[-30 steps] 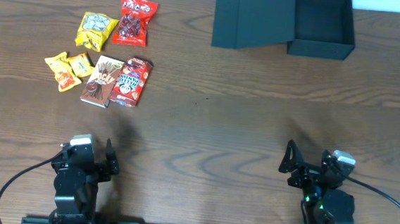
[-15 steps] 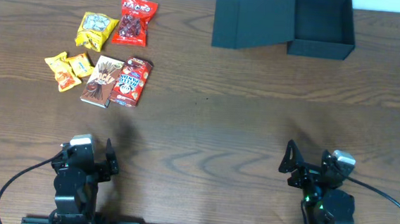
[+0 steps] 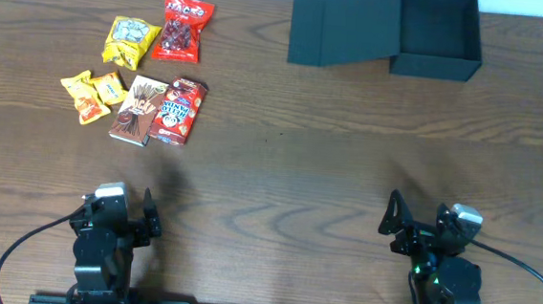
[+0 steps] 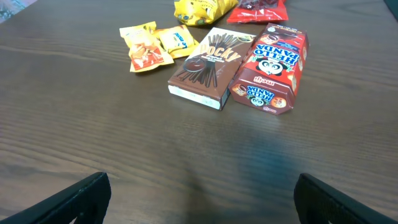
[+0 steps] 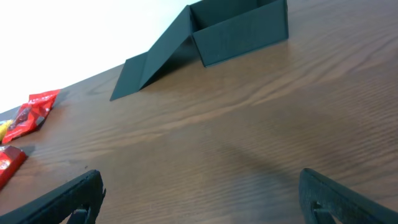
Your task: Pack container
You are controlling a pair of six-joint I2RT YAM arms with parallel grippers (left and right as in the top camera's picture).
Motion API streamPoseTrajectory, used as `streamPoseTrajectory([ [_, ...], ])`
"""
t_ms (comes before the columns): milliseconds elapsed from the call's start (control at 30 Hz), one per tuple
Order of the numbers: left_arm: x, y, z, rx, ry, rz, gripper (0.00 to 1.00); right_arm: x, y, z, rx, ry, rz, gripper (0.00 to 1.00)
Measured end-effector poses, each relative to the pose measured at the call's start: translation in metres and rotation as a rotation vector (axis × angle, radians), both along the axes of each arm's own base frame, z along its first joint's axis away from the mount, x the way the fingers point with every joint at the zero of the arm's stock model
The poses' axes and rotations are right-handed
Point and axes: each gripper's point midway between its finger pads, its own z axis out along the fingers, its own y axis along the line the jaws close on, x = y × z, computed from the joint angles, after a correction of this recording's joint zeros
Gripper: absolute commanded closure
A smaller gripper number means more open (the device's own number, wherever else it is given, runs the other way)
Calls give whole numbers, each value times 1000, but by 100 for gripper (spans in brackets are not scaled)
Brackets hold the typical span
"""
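Observation:
The container (image 3: 439, 30) is a dark teal-black box at the far right of the table, standing open with its flap lid (image 3: 342, 32) leaning off its left side; the right wrist view shows the container (image 5: 242, 31) far ahead. Snacks lie at the far left: a Pocky box (image 3: 140, 109), a Hello Panda box (image 3: 179, 110), a yellow packet (image 3: 131, 42), a red packet (image 3: 184, 26) and two small orange packets (image 3: 93, 95). My left gripper (image 4: 199, 202) and my right gripper (image 5: 199, 199) both sit open and empty over bare wood at the near edge.
The wooden table (image 3: 280, 162) stretches between my arms and the objects. In the left wrist view the Pocky box (image 4: 205, 65) and the Hello Panda box (image 4: 270, 68) lie side by side straight ahead of the open fingers.

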Motion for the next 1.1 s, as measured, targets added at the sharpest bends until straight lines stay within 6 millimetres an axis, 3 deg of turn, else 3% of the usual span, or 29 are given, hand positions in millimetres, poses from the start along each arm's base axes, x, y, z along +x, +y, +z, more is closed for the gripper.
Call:
streamPoseTrajectory([
  [633,0,0,0,0,0,0,5,2,1,6,12,-24,3,1],
  [733,0,0,0,0,0,0,5,4,12,16,117,-61,44,1],
  [833,0,0,0,0,0,1,5,1,37,21,355,-45,130,1],
  [933,0,0,0,0,0,1,5,-1,46,22,623,-2,116,1],
  [1100,0,0,0,0,0,1,5,3,58,71,678,-170,236,1],
])
